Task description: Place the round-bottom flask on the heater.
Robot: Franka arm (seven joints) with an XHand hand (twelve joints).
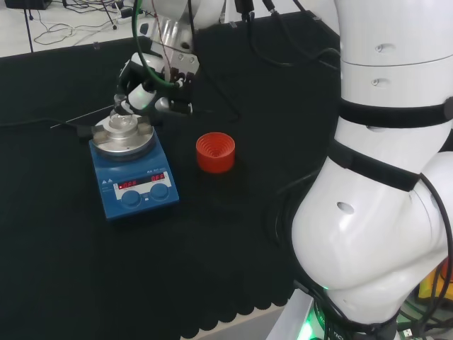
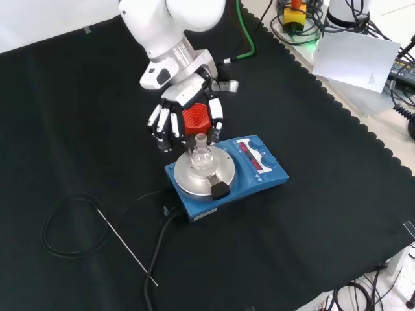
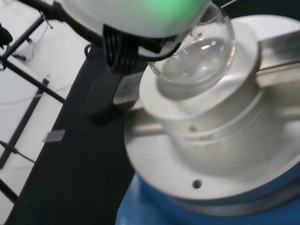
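A clear round-bottom flask (image 2: pixel 201 155) is held upright just over the hollow of the silver block on the blue heater (image 2: pixel 259 172). In the head view the flask (image 1: pixel 124 122) is a faint glint over the heater (image 1: pixel 138 184) at the left. The wrist view has its bulb (image 3: pixel 197 56) at the mouth of the metal block (image 3: pixel 211 136), not yet seated. My hand (image 2: pixel 185 120) is at the flask's neck, fingers closed on it, pointing down. My fingers grip the glass. In the head view the hand (image 1: pixel 145 88) sits just beyond the heater's far edge.
A red ribbed stand (image 1: pixel 215 151) sits on the cloth right of the heater in the head view, and shows between my fingers as the red stand (image 2: pixel 196 118) in the front view. A black cable (image 2: pixel 71 227) and a thin rod (image 2: pixel 126 246) lie at the front left.
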